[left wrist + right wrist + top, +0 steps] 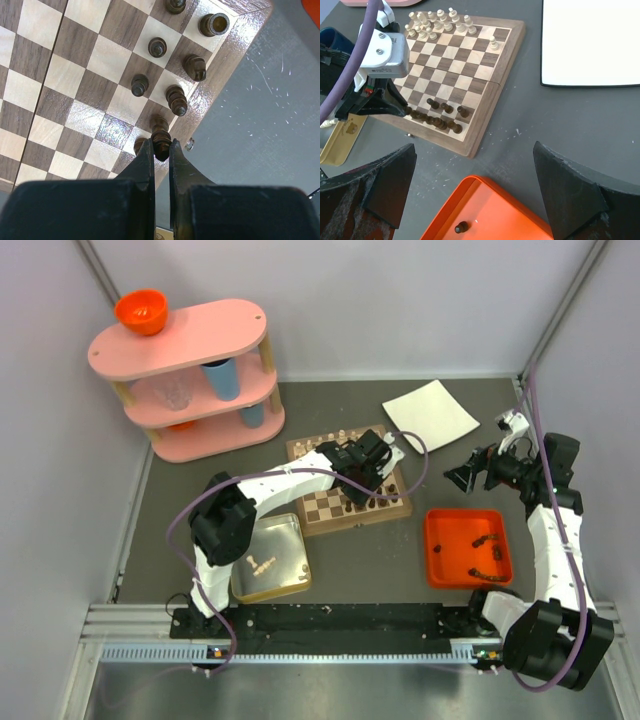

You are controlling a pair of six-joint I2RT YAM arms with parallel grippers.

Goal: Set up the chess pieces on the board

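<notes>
We see a dark piece (pixel 161 144) pinched at its head by the left gripper (pixel 161 151), over the last row of squares at the board's (pixel 322 512) edge. Whether its base touches the wood we cannot tell. Other dark pieces (pixel 177 100) stand upright just beside it in two rows (cream ones (pixel 440 19) line the opposite side). The board lies mid-table, nearer the far edge. The right gripper (pixel 463 477) hangs spread wide, holding nothing, toward the right edge and beyond the orange tray (pixel 432 550). The tray holds a few more dark pieces and sits by the near right corner. A tin (pixel 290 540) lies toward the near left corner.
</notes>
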